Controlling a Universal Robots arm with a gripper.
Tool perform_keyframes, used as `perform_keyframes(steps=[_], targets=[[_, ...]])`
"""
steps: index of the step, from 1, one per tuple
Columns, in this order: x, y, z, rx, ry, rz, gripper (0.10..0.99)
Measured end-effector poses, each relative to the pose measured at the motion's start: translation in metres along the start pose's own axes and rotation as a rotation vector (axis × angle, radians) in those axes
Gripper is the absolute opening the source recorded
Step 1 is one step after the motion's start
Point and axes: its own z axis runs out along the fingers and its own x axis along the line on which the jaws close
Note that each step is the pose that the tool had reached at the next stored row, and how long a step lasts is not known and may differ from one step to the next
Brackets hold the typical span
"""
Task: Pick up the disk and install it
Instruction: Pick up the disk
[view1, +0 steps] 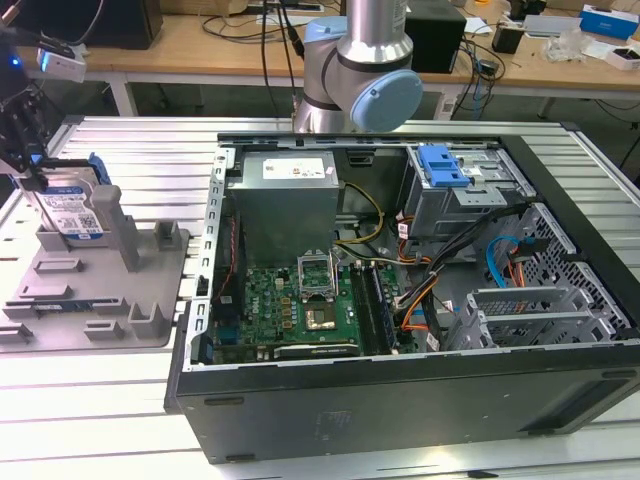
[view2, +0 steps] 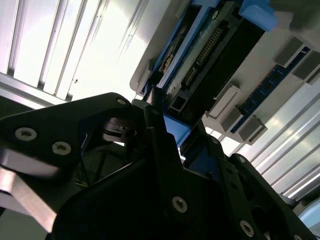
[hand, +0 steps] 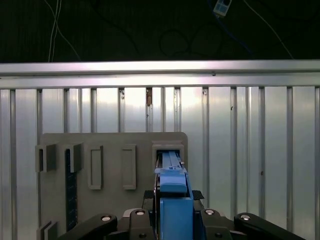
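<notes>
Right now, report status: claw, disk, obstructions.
Claw shut on the disk. Disk upright at the fixture tray, not yet in the case. Tray post close beside it.

— Where does the exterior view sit?
— High and off the arm. It looks down at a slant across the ribbed aluminium table (view1: 120, 400), with the open black computer case (view1: 400, 400) mid-frame and the grey plastic fixture tray (view1: 60, 300) at the exterior view's left.
— And the wrist pair?
— The first wrist view looks squarely down past the black gripper (hand: 173, 192) onto that tray. The second wrist view sits far closer, slanting along the gripper's side. All three share tray and table.
</notes>
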Motion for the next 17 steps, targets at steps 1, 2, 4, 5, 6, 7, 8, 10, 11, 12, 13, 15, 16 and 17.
perform_keyframes(steps=[1,2,4,5,6,7,8,10,11,12,13,15,16,17], targets=[[0.0,0.0,0.0,0.0,0.0,0.0,0.365],[0.0,0.0,0.0001,0.0,0.0,0.0,0.365],[0.0,0.0,0.0002,0.0,0.0,0.0,0.365],[0.0,0.0,0.0002,0.0,0.0,0.0,0.365],[0.0,0.0,0.0002,0.0,0.0,0.0,0.365],[0.0,0.0,0.0002,0.0,0.0,0.0,0.365],[0.0,0.0,0.0002,0.0,0.0,0.0,0.365],[0.0,0.0,0.0003,0.0,0.0,0.0,0.365],[0.0,0.0,0.0003,0.0,0.0,0.0,0.365],[0.0,0.0,0.0003,0.0,-0.0001,0.0,0.365],[0.0,0.0,0.0001,0.0,-0.0001,0.0,0.365],[0.0,0.0,-0.0011,0.0,-0.0001,0.0,0.365],[0.0001,0.0,-0.0028,0.0,0.0,0.0,0.365],[0.0001,0.0,-0.004,0.0,0.0,0.0,0.365]])
